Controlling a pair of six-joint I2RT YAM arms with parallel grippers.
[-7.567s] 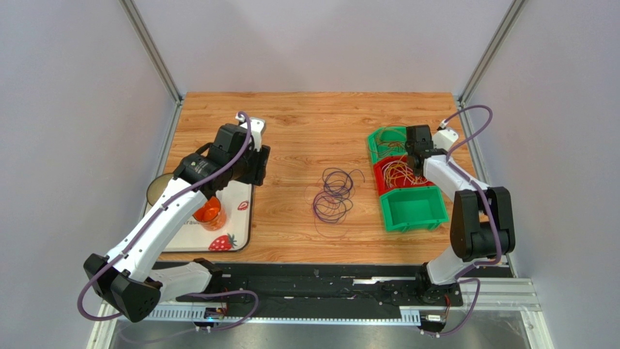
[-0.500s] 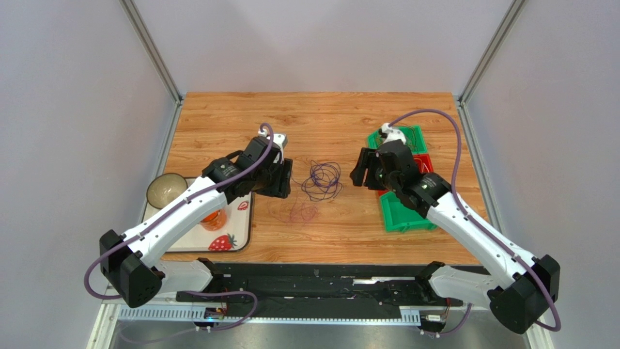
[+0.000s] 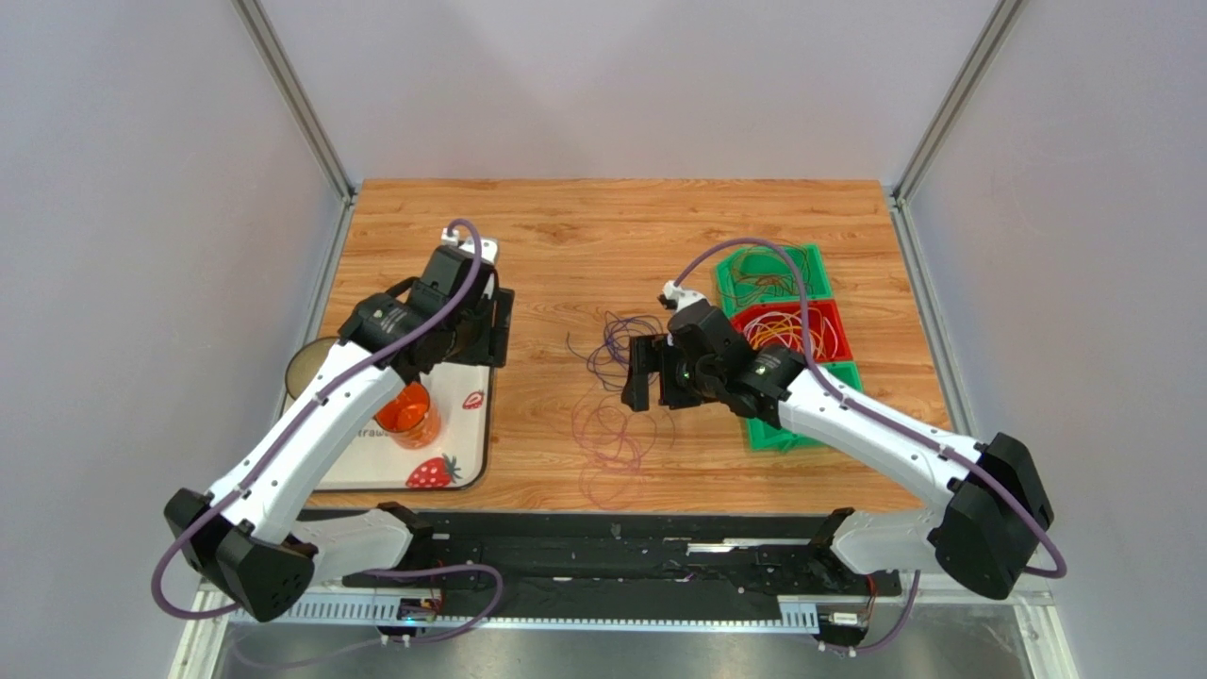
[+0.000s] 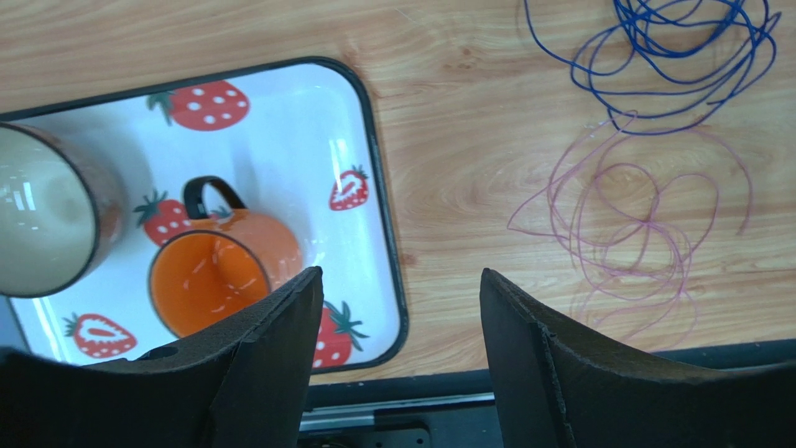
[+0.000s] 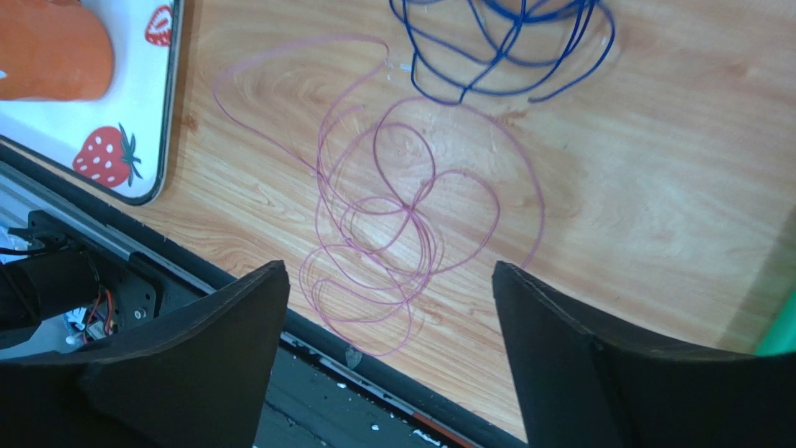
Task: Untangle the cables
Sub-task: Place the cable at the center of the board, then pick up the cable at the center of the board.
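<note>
Two cables lie apart on the wooden table. The dark blue-purple coil is the farther one and the thin pink coil lies nearer the front edge. My left gripper hangs open and empty over the tray's far right corner, left of both coils. In the left wrist view the blue coil and the pink coil lie to the upper right of the gripper. My right gripper is open and empty just right of the coils. Its wrist view shows the pink coil between its jaws and the blue coil beyond.
A strawberry-print tray at the left holds an orange mug, with a bowl at its left edge. Green bins and a red bin at the right hold more orange and yellow cables. The black rail runs along the table's front edge.
The left arm drew back left over the tray. The right gripper moved left and nearer, beside the coils, and opened wider. The pink coil now lies spread out toward the front edge.
</note>
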